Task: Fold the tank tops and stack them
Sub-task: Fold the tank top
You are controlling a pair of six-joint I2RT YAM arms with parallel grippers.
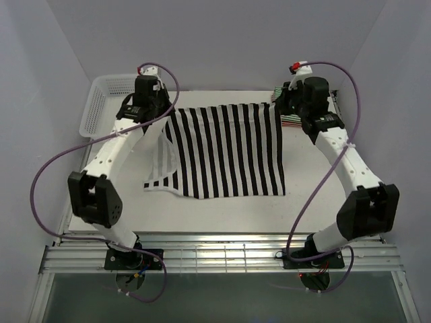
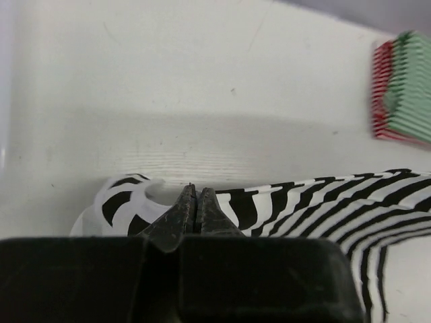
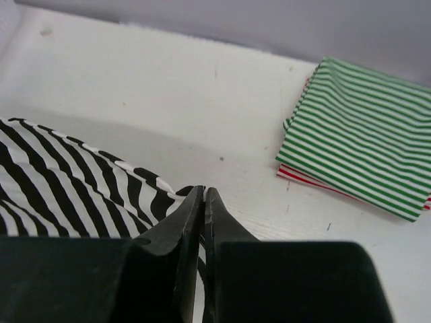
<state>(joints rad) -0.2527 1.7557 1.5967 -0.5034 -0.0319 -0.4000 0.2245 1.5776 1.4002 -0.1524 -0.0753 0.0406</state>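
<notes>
Now, left gripper (image 2: 195, 194): pinching shut on black-and-white top's (image 1: 229, 151) far left corner.
right gripper (image 3: 203, 194): clamping its far right corner.
black-and-white top: lying spread on table (image 1: 222, 212).
green top (image 3: 363, 151): sitting folded on red top (image 3: 302, 178).

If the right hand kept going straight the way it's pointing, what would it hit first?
Probably bare table, then the back wall; depth is unclear. The right hand, shut on the black-and-white top, aims clear of the folded green top.

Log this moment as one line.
left gripper shut on black-and-white top | right gripper shut on it | green top folded atop red top
</notes>
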